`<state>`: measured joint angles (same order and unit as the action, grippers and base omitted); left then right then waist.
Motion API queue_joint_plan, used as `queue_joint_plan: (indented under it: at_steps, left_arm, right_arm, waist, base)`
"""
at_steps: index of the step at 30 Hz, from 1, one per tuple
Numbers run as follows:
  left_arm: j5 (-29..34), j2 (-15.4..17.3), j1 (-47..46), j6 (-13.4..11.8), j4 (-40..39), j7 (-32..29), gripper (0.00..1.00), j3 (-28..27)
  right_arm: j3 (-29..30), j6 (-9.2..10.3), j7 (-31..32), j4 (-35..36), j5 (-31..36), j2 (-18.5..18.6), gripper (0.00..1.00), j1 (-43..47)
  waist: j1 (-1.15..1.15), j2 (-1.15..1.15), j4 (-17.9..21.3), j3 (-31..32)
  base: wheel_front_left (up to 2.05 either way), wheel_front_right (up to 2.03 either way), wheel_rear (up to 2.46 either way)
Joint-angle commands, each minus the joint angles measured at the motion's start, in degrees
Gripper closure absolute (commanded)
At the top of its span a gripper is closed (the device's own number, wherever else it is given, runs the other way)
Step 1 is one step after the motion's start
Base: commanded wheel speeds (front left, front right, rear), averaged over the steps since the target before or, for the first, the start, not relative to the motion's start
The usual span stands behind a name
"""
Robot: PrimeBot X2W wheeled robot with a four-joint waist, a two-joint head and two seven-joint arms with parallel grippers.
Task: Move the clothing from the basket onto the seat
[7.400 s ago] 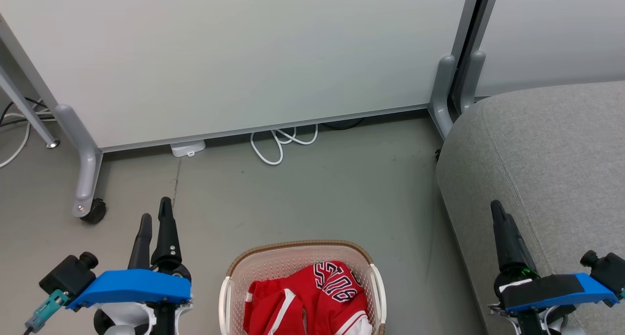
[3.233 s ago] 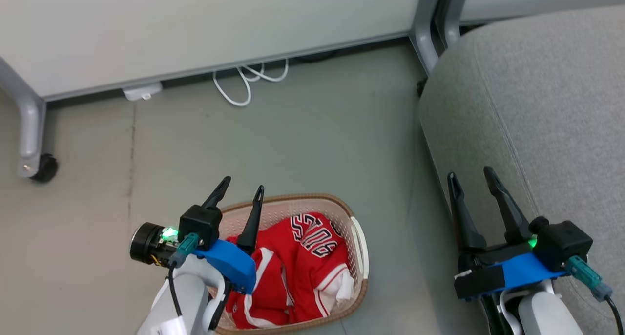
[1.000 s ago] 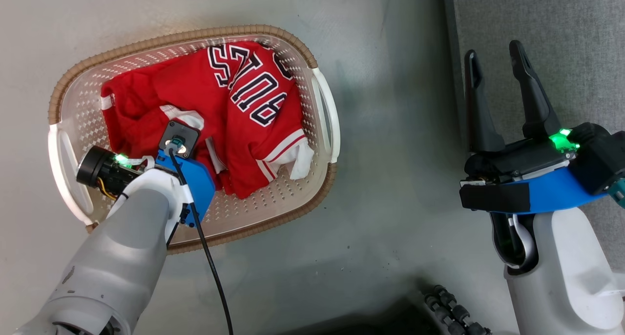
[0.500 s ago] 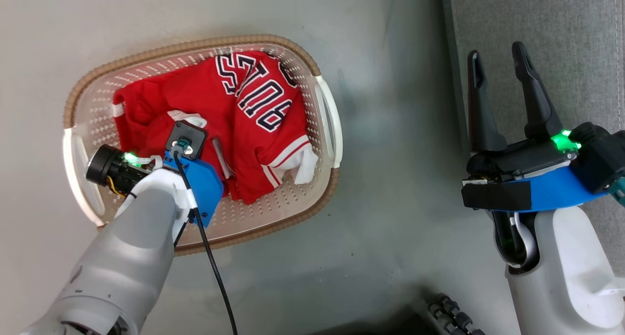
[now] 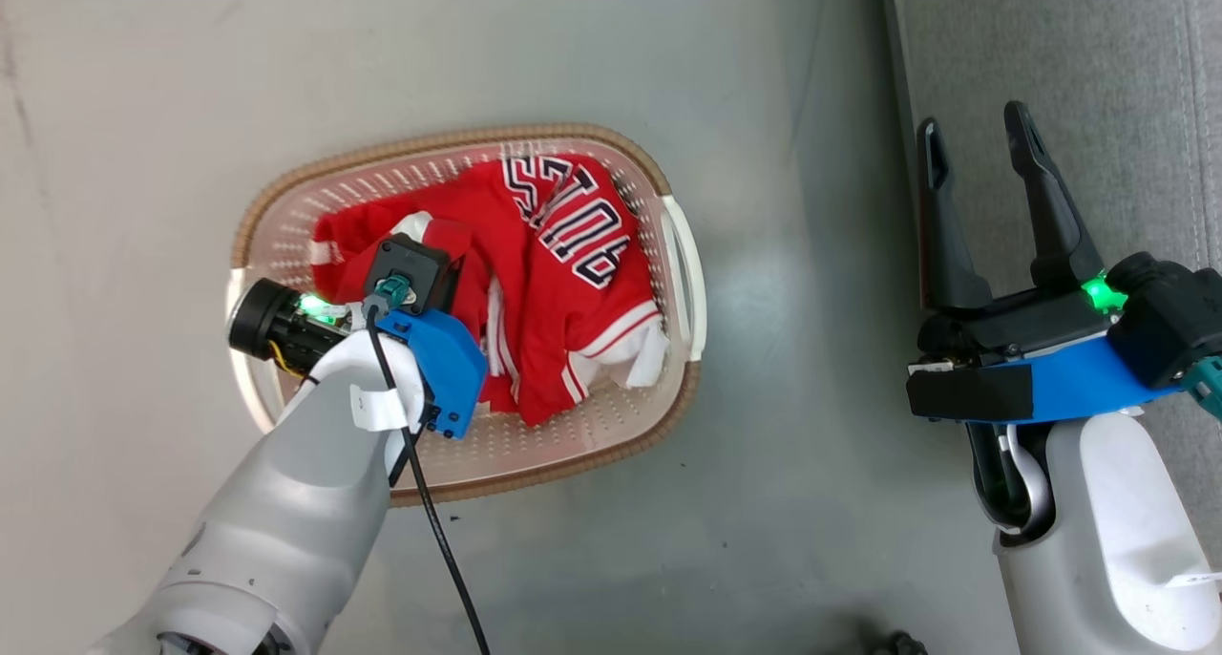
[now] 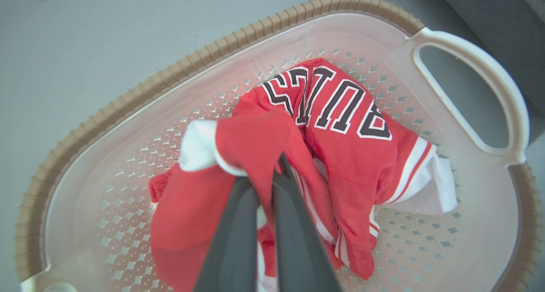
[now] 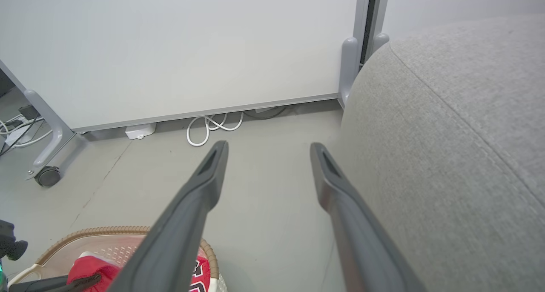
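Observation:
The cream perforated basket [image 5: 286,197] with a brown rim stands on the floor and holds the red clothing [image 5: 573,302]. One garment shows black-and-white lettering [image 6: 328,100]. In the left wrist view my left gripper [image 6: 276,164] points down into the basket, shut on a fold of plain red cloth with white trim [image 6: 251,138] that bunches up around its fingers. My right gripper [image 5: 974,118] hangs open and empty by the edge of the grey seat [image 5: 1098,63], well right of the basket. The right wrist view shows its spread fingers, the right gripper [image 7: 268,146], and the seat [image 7: 447,134] beside them.
A pale partition panel [image 7: 170,49] on grey legs with a castor [image 7: 47,176] stands beyond the basket. A looped white cable [image 7: 213,128] and a small white adapter [image 7: 140,131] lie at its foot. Grey floor separates basket and seat.
My left gripper has shut on the red cloth, which now gathers up around it. The head camera has shifted, so the basket sits lower and further right. The right gripper has moved lower, still open.

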<state>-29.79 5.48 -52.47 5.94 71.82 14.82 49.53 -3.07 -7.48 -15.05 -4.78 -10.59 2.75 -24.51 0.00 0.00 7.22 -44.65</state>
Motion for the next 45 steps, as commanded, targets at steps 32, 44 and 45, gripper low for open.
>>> queue_joint_plan:
  at_steps: [32, 44, 45]
  left_arm:
    - [9.3, 0.4, 15.0, -0.4, -31.4, 0.5, 1.00, -16.9]
    - [11.1, -0.4, 15.8, 1.0, -36.2, 0.5, 1.00, -18.6]
    - [11.0, -0.6, 15.6, 1.1, -36.4, 0.5, 1.00, -18.5]
  right_arm:
    - [1.3, -0.03, -0.2, -3.8, 2.0, 0.2, 0.00, 9.7]
    - [1.1, -0.03, -0.2, -5.4, 0.9, 0.2, 0.00, 15.2]
    - [1.2, -0.03, -0.2, -5.4, 0.9, 0.2, 0.00, 15.6]
  waist:
    - [0.00, 0.00, -5.6, 23.8]
    - [0.00, 0.00, -5.1, 33.8]
    - [0.00, 0.00, -5.1, 34.3]
  base:
    - [0.00, 0.00, 0.00]
    - [0.00, 0.00, 0.00]
    - [0.00, 0.00, 0.00]
